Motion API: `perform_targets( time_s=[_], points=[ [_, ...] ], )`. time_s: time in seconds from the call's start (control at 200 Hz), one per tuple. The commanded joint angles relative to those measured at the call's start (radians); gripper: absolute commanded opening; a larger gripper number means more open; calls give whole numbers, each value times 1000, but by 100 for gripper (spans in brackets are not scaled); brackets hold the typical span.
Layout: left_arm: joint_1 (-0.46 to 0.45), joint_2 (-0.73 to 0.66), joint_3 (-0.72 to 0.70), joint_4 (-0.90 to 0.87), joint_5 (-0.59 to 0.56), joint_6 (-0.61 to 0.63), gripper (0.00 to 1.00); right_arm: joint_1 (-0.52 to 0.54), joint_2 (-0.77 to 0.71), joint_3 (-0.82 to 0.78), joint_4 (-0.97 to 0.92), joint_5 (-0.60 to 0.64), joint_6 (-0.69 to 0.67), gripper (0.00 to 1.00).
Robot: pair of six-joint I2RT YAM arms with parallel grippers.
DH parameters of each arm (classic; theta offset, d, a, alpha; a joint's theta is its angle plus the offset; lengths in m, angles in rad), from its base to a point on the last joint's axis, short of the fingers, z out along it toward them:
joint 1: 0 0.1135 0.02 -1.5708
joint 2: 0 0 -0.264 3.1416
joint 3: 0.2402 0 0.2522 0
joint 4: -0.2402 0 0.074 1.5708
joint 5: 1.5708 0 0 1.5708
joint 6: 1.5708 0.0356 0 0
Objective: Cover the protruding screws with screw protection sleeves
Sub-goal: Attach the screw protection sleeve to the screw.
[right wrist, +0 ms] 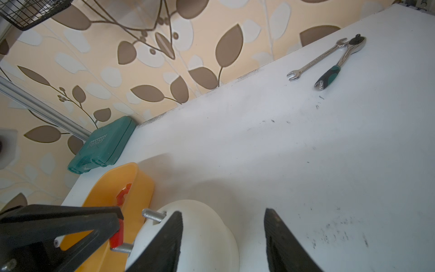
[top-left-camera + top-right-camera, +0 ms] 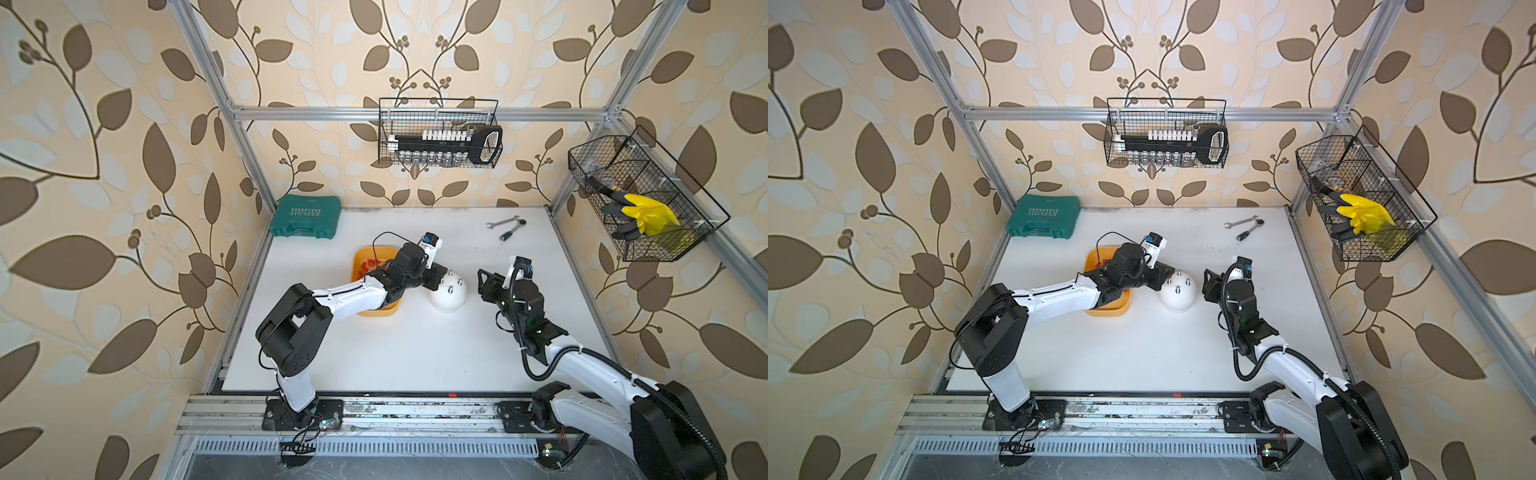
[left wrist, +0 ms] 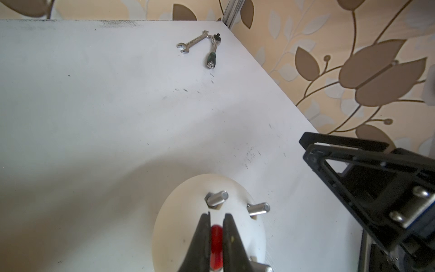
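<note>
Well, left gripper [image 2: 441, 277], clenched on a red sleeve [image 3: 216, 245], sat just left of the nearest screw [image 2: 451, 273] in a top view; right gripper [image 2: 482, 284] hung open right of the dome [image 2: 451, 301].

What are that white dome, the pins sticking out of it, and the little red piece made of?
The white dome looks like plastic: smooth, evenly coloured, soft sheen. The pins are metal: bright silver with sharp glints, and threads show in the right wrist view. The red piece is probably plastic or rubber, glossy and slightly see-through; which one is unclear.
</note>
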Motion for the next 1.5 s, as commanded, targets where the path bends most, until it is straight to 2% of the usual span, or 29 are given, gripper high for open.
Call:
perform_targets(
  time_s=[0.0,0.755,1.499],
  points=[
    [-9,-4,-8,18,-19,16,12,5,7,13,3,12,2,57],
    [-11,-81,-9,-11,-27,27,12,5,11,15,4,9,2,57],
    [-15,-27,-4,16,-14,25,12,5,11,17,3,7,2,57]
  ],
)
